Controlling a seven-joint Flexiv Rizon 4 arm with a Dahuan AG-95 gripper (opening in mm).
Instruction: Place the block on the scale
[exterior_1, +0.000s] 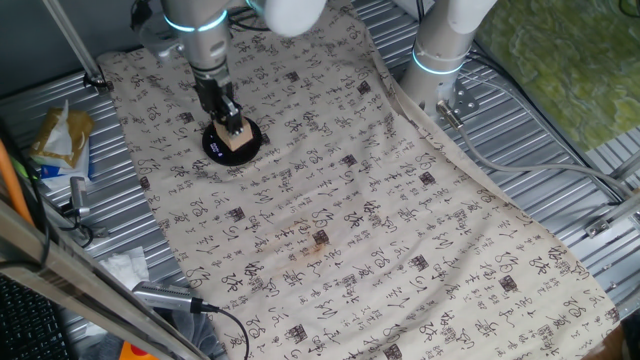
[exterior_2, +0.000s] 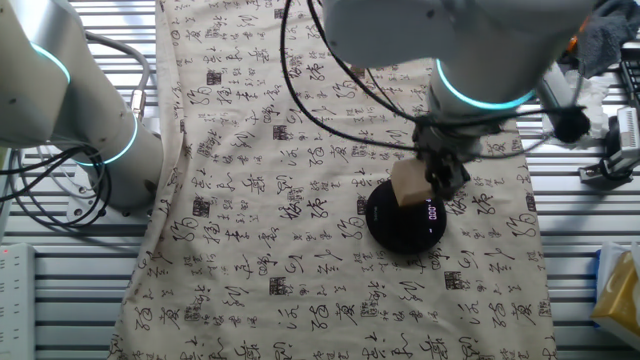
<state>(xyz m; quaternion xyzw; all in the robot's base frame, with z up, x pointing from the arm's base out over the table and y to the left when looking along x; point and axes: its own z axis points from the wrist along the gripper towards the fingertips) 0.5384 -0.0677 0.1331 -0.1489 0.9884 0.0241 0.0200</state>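
The block (exterior_1: 238, 141), a pale tan wooden cube, is over the middle of the scale (exterior_1: 216, 143), a flat round black disc on the printed cloth. My gripper (exterior_1: 234, 128) comes straight down from above with its fingers closed on the block's sides. In the other fixed view the block (exterior_2: 408, 185) is over the far part of the scale (exterior_2: 400, 225), with the gripper (exterior_2: 432, 178) at its right side. The scale's display (exterior_2: 432, 212) is lit. The block does not rest on the disc but hangs clear above it.
A cloth (exterior_1: 350, 220) with black characters covers the table. A second arm's base (exterior_1: 440, 60) stands at the back right. A yellow packet (exterior_1: 60, 135) and cables (exterior_1: 180, 300) lie off the cloth at the left.
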